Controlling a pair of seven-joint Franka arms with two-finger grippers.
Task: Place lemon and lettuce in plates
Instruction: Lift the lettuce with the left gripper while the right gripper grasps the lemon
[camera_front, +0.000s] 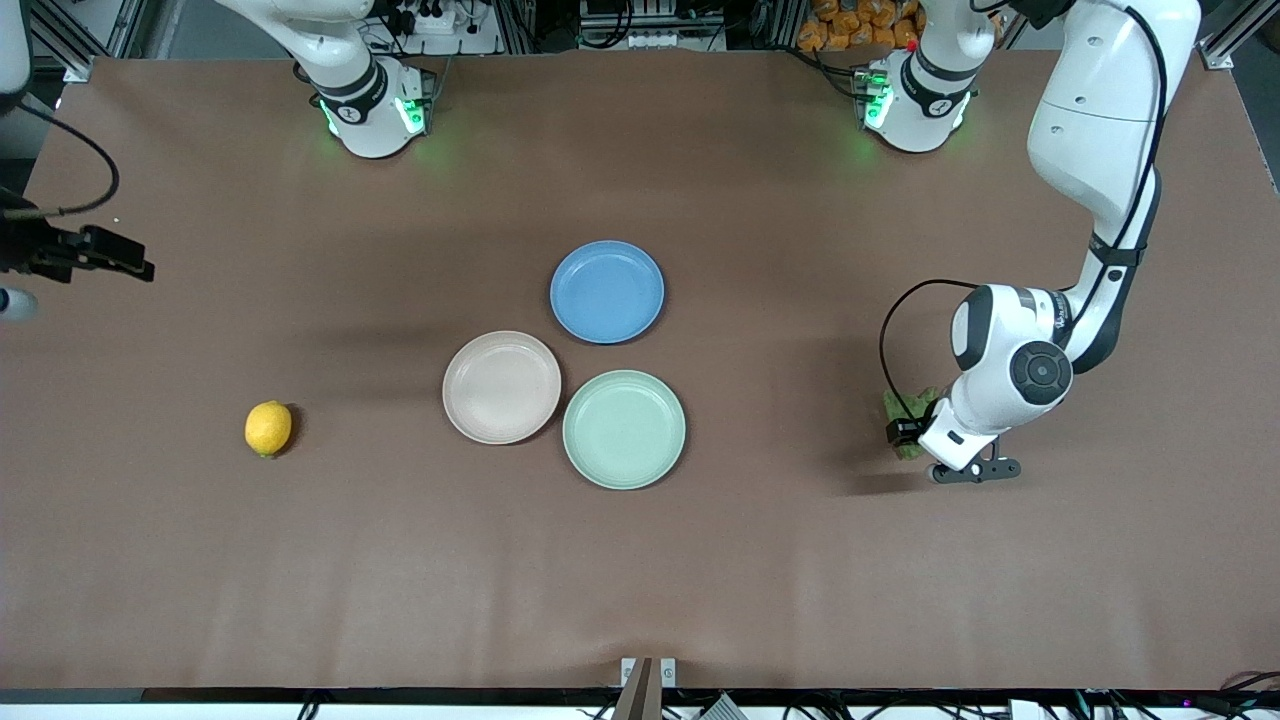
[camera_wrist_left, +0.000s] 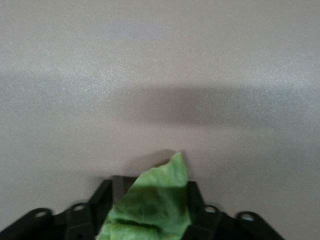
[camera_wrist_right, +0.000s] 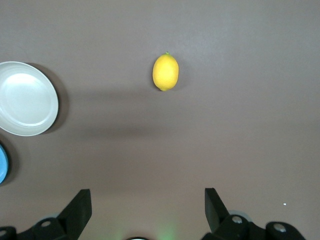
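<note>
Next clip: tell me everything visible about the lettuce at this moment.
The lettuce is a small, wrinkly green leaf piece with ragged edges, paler at its pointed tip and darker in its folds. It lies on the brown table toward the left arm's end, apart from the plates. The left gripper is down around it, the black fingers flanking both sides of the leaf. In the front view the arm hides most of it; only green edges show beside the wrist.
</note>
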